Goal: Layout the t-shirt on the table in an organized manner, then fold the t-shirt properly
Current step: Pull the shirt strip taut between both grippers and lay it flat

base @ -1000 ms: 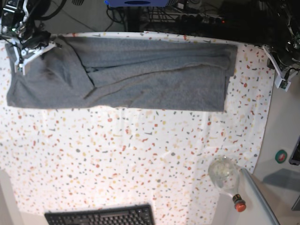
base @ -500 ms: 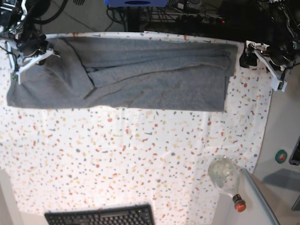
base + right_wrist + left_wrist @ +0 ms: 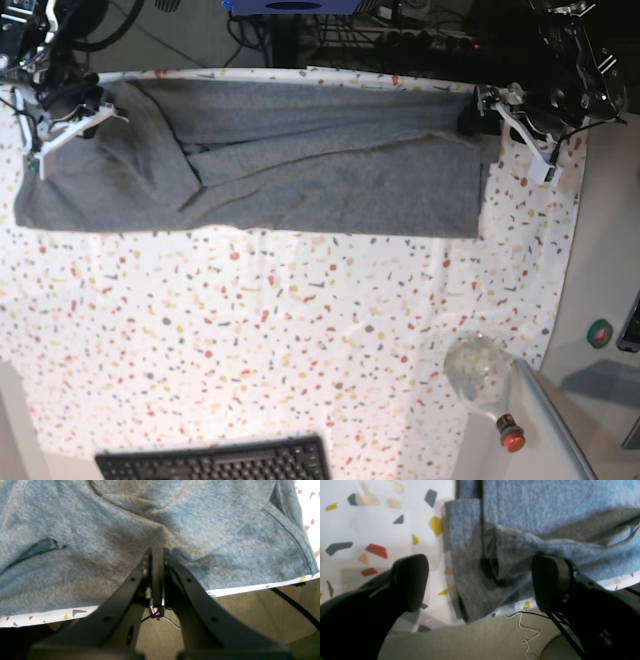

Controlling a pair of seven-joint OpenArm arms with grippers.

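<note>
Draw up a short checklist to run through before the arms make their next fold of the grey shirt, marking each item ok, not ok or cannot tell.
1. Left tool open around the t-shirt corner: ok.
2. Left tool's pads touching the cloth: cannot tell.
3. Right tool shut, at the shirt's other end: ok.
4. Right tool actually pinching cloth: cannot tell.
5. Shirt lying flat: not ok, creases run across its middle.
6. Shirt wholly on the table: ok.
</note>
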